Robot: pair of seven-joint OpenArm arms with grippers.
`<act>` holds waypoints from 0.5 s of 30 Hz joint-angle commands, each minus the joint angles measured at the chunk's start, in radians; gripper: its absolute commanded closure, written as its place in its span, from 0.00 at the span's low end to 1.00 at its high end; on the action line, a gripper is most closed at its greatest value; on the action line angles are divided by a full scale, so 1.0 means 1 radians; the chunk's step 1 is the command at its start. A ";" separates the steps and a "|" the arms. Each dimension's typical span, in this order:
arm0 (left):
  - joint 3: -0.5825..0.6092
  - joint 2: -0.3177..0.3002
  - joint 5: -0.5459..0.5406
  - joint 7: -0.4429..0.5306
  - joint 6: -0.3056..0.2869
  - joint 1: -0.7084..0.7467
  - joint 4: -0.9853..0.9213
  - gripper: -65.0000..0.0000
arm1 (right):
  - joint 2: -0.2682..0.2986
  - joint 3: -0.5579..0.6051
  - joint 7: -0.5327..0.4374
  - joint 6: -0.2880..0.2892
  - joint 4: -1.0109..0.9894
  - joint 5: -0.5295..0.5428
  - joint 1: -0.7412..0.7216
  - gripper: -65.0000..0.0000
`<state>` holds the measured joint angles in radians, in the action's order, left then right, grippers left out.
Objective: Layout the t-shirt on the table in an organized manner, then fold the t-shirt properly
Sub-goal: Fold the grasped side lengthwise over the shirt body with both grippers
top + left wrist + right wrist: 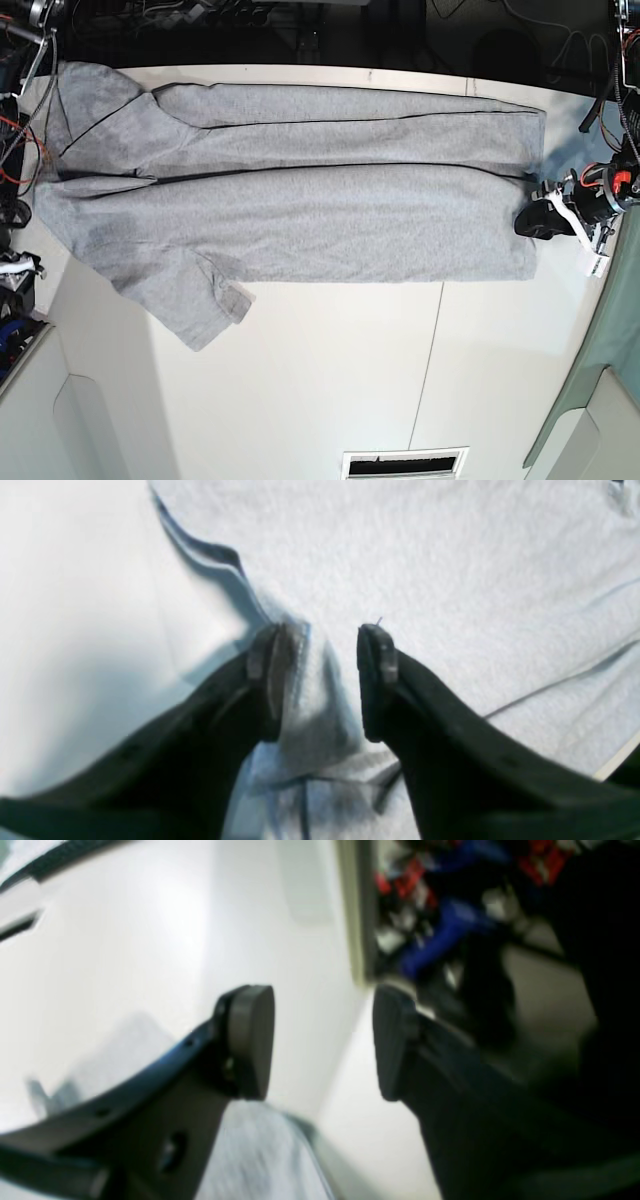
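Observation:
The light grey t-shirt [300, 200] lies spread lengthwise across the far half of the white table [330, 380], one sleeve [195, 300] pointing toward the near side. My left gripper [535, 220] sits at the shirt's right-hand edge. In the left wrist view, the left gripper [325, 635] is open, its jaws astride a raised ridge of t-shirt [450, 555] fabric that touches the left-hand finger. My right gripper [320, 1000] is open and holds nothing. It hovers over the table [125, 940] near the table's edge, with t-shirt [260, 1160] cloth just below it.
A pale grey-green panel [600, 360] borders the table at lower right. A vent slot [405, 463] sits at the near edge, and a thin seam [430, 340] crosses the tabletop. Cables and red-blue clutter [450, 915] lie beyond the table edge.

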<state>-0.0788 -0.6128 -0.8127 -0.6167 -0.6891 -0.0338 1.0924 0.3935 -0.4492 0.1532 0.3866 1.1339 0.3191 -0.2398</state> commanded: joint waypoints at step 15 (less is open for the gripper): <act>-0.008 -0.013 -0.012 0.011 -0.009 -0.071 0.015 0.45 | -0.058 0.325 -0.160 0.085 -0.705 -0.185 -0.348 0.52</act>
<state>-0.0788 -0.6010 -0.8055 -0.6281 -0.6888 -0.0818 1.0920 0.3344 -0.1238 -0.0074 0.4595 0.4187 0.1329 -0.5644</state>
